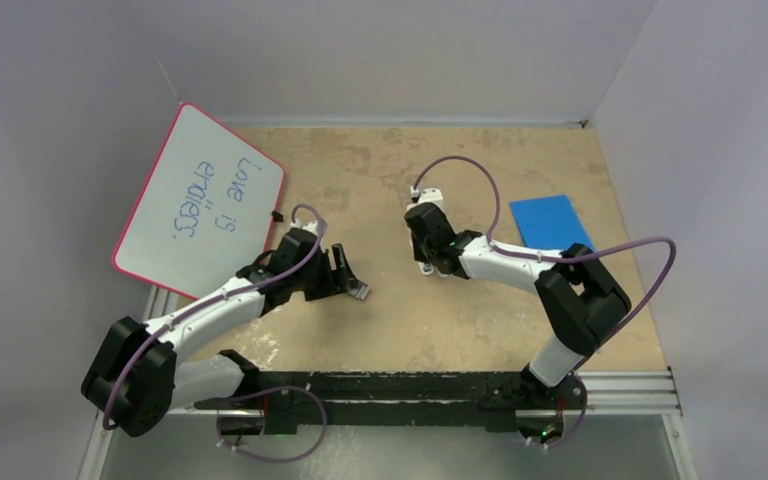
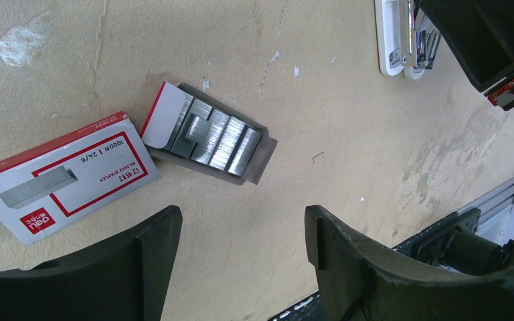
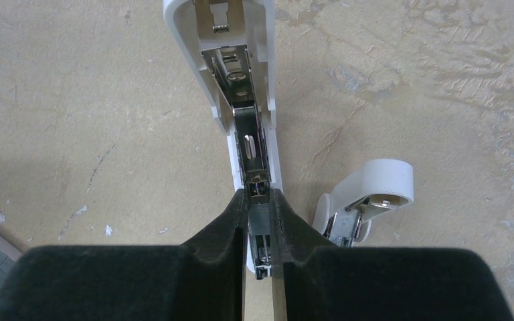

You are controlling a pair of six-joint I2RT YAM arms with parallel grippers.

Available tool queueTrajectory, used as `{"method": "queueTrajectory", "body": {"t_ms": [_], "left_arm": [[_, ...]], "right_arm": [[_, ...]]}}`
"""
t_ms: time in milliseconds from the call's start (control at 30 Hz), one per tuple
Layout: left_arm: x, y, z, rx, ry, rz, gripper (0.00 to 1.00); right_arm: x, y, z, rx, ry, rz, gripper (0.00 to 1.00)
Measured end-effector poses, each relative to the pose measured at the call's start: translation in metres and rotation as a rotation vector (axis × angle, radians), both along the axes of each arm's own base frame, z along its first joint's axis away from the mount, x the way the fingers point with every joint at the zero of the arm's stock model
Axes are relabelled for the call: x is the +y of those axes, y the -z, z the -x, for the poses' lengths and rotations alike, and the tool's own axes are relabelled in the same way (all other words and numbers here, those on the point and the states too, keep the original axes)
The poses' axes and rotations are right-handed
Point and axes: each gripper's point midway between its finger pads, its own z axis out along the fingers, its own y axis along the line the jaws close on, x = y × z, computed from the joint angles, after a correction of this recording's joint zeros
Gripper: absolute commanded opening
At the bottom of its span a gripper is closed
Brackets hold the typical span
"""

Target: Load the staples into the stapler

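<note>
The staples point(image 2: 217, 137) are a grey ribbed block lying in an opened cardboard tray on the table. My left gripper point(image 2: 242, 221) hovers open just near of them, with nothing between its fingers, and it also shows in the top view point(image 1: 350, 280). The stapler point(image 3: 237, 80) lies opened up, its white shell and metal channel stretching away from my right gripper point(image 3: 260, 200). That gripper is shut on a small strip of staples at the near end of the channel. In the left wrist view the stapler point(image 2: 401, 40) shows at the top right under the right gripper.
A red-and-white staple box point(image 2: 67, 177) lies left of the tray. A stubby white piece point(image 3: 375, 194) with metal inside sits right of the right fingers. A whiteboard point(image 1: 200, 205) leans at the back left, and a blue pad point(image 1: 552, 222) lies at the right.
</note>
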Motion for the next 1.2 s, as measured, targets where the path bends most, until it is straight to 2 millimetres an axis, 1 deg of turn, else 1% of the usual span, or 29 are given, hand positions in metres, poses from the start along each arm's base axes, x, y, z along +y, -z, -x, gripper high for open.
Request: {"method": "queueTrajectory", "body": {"t_ms": [533,867,967,1100,1200], "left_arm": [[0.0,0.0009,0.0,0.003,0.0,-0.001,0.67],[-0.0001,0.0008,-0.0001,0.002,0.0,-0.001,0.67],[-0.0001,0.0008,-0.0001,0.002,0.0,-0.001,0.67],[-0.0001,0.0008,-0.0002,0.002,-0.001,-0.001,0.67],[-0.0001,0.0008,-0.0002,0.002,-0.001,-0.001,0.67]], "right_arm": [[0.0009,0.0002,0.0003,0.001,-0.003,-0.004,0.16],[0.0009,0.0054,0.0045,0.017,-0.014,-0.009,0.19],[0.0007,0.0053,0.0044,0.017,-0.013,-0.01,0.22],[0.0007,0.0045,0.0046,0.017,-0.01,-0.014,0.33],[0.0001,0.0027,0.0055,0.018,-0.008,-0.016,0.35]]}}
